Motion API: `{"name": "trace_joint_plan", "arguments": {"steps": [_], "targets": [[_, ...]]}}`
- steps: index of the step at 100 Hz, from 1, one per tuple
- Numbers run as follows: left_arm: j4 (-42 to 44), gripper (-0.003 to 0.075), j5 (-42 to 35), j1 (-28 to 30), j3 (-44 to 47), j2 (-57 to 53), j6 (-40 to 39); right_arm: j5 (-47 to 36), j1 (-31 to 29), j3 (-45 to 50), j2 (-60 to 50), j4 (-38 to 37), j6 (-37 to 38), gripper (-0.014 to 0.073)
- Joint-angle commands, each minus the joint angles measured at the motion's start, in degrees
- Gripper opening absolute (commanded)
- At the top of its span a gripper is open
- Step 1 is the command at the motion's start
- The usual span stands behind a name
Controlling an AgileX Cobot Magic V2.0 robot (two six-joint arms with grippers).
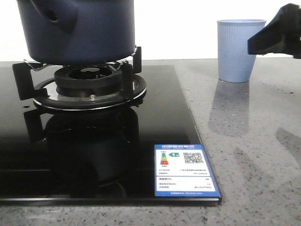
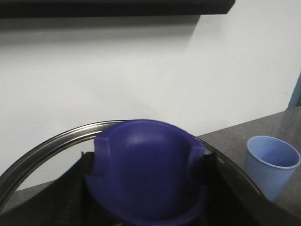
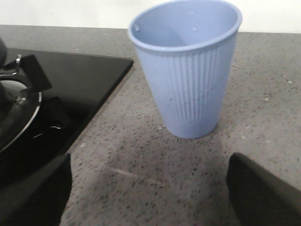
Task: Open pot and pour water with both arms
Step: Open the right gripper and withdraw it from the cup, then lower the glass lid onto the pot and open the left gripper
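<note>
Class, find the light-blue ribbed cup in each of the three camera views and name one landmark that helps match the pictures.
Front view: the cup stands upright at upper right on the grey countertop, right of the black hob.
Left wrist view: the cup sits at lower right, beyond the pot lid's knob.
Right wrist view: the cup fills the upper centre, ahead of the tool.
Shared landmark: the speckled grey countertop under the cup.

Item: label (image 1: 185, 171), blue-bordered with white panels, stuck flat on the black glass hob (image 1: 94, 150) at its front right corner, next to the grey table (image 1: 254, 155). Carries a header line of characters, a coloured energy-rating arrow chart, a QR code and rows of small print; all characters too small to read. No other legible text, brand or number.
</note>
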Motion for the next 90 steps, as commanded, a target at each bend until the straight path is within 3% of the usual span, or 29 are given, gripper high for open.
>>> {"name": "trace_joint_plan", "arguments": {"steps": [1, 34, 90], "targets": [[-0.74, 0.0349, -6.36, -0.94, -1.91, -0.09, -0.45, -3.12, -0.3, 0.51, -5.26, 0.54, 0.06, 0.0584], [-2.12, 0.0349, -8.64, -4.21, -1.91, 5.34, -0.55, -0.75, -0.3, 2.42, -16.91, 0.41, 0.06, 0.0584], [-2.01, 0.0349, -10.07, -4.35, -1.8, 9.16, -0.55, -0.24, -0.3, 2.42, -19.75, 0.31, 1.57, 0.0584]]}}
